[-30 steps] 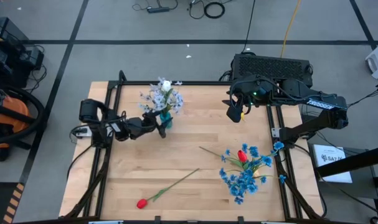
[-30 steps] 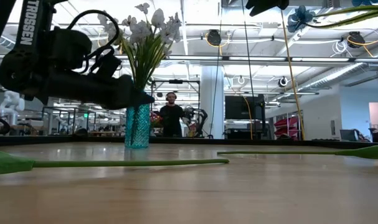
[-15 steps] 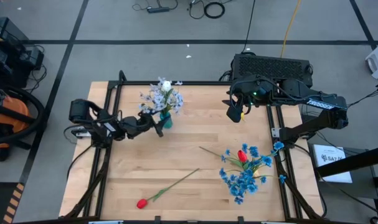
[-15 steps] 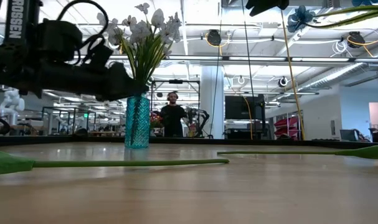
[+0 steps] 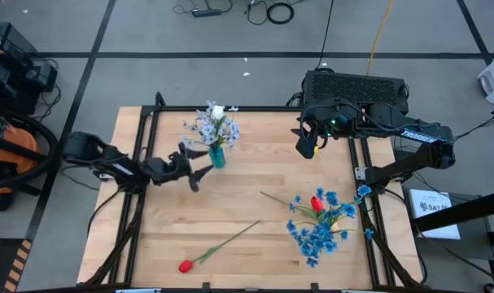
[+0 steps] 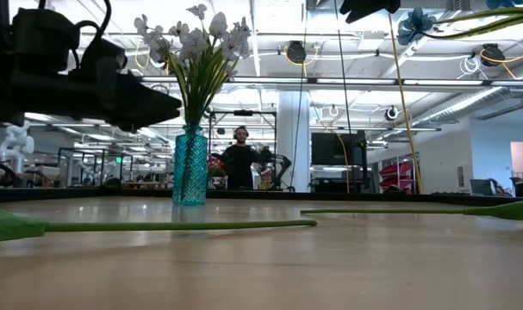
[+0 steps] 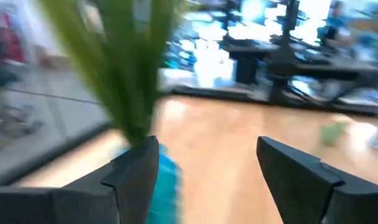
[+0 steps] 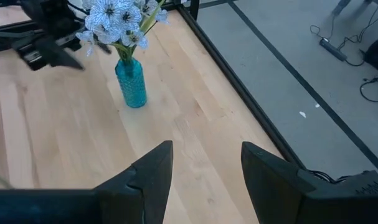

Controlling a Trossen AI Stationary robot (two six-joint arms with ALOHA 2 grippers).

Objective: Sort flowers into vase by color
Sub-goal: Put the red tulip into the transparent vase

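Note:
A teal glass vase (image 5: 217, 156) (image 6: 190, 166) (image 8: 131, 83) stands upright on its base at the table's far middle. It holds pale blue-white sprays (image 5: 207, 129) and a white bud (image 5: 217, 111), their stems inside it. My left gripper (image 5: 194, 165) (image 6: 168, 105) (image 7: 207, 149) is open and hovers just left of the vase, touching nothing. My right gripper (image 5: 308, 148) (image 8: 207, 149) is open and empty above the table's far right. A red tulip (image 5: 185, 265) lies near the near edge. Bright blue sprays (image 5: 318, 228) with another red tulip (image 5: 316, 203) lie at the right.
The red tulip's long stem (image 5: 230, 238) (image 6: 183, 226) runs across the table's middle. A second stem (image 5: 275, 198) sticks out of the blue pile toward the centre. A black metal frame (image 5: 149, 122) edges the table. A person (image 6: 239, 164) stands far behind the table.
My left gripper has drawn back from the vase toward the table's left edge, its arm folding outward past the frame. The vase has stayed upright in place with its flowers. The right arm has kept still.

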